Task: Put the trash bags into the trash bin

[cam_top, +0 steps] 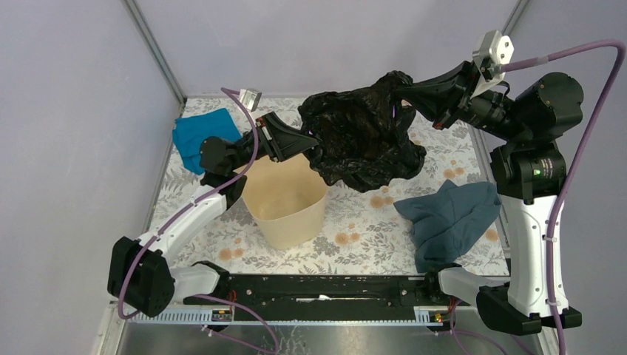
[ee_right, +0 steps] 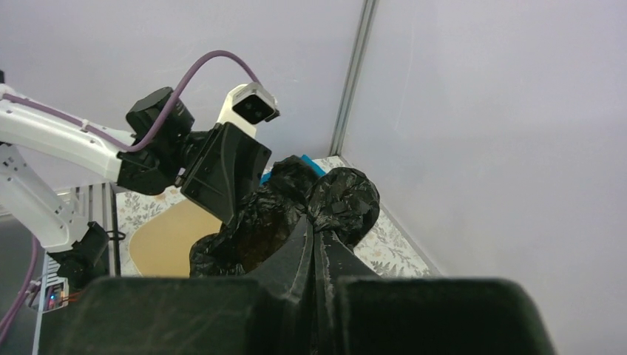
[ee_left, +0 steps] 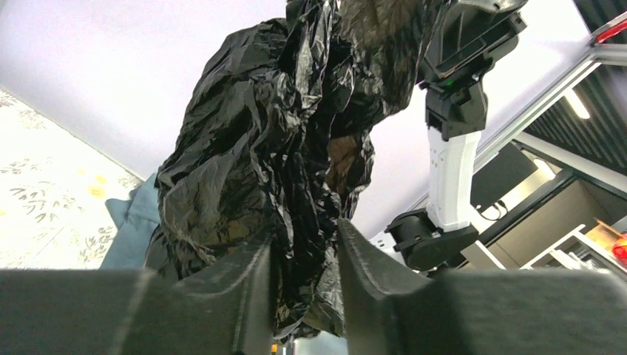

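Top external view: one black bag (cam_top: pixel 362 140) hangs in the air between two arms, over the far half of the table (cam_top: pixel 355 240). Its lowest folds are just beyond the far right rim of the single beige bin (cam_top: pixel 292 222), and none of it is inside. Two cloths lie flat: a blue one (cam_top: pixel 200 137) at the far left corner and a grey-blue one (cam_top: pixel 447 218) by the right edge. The right gripper (cam_top: pixel 403 92) is clamped tight on the bag's top, as the right wrist view confirms. The left wrist view shows the left gripper (ee_left: pixel 304 233) closely: jaws part-way apart, plastic bunched between them; whether they pinch it cannot be told. The bin's mouth is uncovered, and floral tabletop shows between the bin and the grey-blue cloth.
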Controlling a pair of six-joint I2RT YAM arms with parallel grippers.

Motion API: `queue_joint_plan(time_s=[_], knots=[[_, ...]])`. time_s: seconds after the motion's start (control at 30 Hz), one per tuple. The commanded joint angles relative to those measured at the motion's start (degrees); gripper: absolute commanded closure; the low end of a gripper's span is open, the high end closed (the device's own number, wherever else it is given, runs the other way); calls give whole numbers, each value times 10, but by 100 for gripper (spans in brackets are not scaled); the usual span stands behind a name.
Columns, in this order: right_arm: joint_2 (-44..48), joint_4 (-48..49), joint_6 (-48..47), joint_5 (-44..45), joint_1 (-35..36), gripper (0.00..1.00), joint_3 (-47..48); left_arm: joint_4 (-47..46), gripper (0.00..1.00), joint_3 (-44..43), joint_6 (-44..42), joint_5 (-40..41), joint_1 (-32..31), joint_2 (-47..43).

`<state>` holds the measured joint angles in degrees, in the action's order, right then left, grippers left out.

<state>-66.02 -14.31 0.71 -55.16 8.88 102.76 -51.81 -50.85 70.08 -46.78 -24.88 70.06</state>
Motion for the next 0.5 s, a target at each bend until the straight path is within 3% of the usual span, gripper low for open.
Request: queue_joint_plan(time_s=[0.0, 0.17, 0.33, 0.47], knots=[[9, 16, -4, 41, 3, 100, 6, 20, 66, 16, -28, -8, 6, -31], [14, -22, -33, 114, 2, 100, 7, 84, 65, 21, -62, -5, 27, -64], [22, -16, -24, 148, 3, 100, -8, 76, 69, 13, -49, -22, 28, -56], [23, -16, -23, 175, 3, 100, -2, 75, 51, 22, -49, -24, 29, -62]])
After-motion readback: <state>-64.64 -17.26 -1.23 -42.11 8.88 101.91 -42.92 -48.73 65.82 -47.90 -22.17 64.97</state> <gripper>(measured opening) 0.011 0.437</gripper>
